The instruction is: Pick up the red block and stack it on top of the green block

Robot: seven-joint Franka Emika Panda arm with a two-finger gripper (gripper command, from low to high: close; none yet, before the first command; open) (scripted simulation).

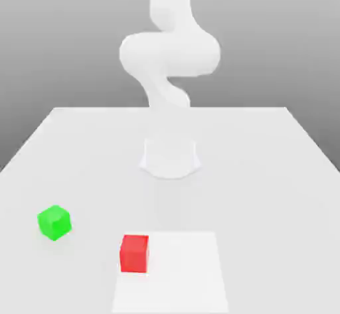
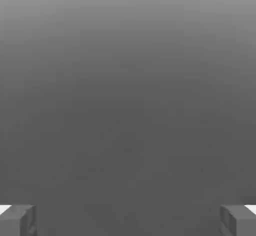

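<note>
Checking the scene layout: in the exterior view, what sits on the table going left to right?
Green block → red block → arm's base. The two blocks lie apart, the red one on the left edge of a paler square patch.

A pale, almost white tabletop [image 1: 265, 173] spreads across the lower part of the exterior view, narrowing toward its far edge, where it meets a plain grey backdrop [image 1: 60, 40] — darker low down, lighter toward the top. On the near part of the tabletop lies a brighter white square patch [image 1: 189, 273], flat on the surface, reaching to the lower edge of the picture and set slightly toward the exterior view's right of centre. Farther back, around the middle of the tabletop, there is a faint rounded shape [image 1: 170, 160] — pale, with soft edges. In the hand view there is a smooth grey ground [image 2: 128, 105], lighter at one end and darker across the middle.
</note>
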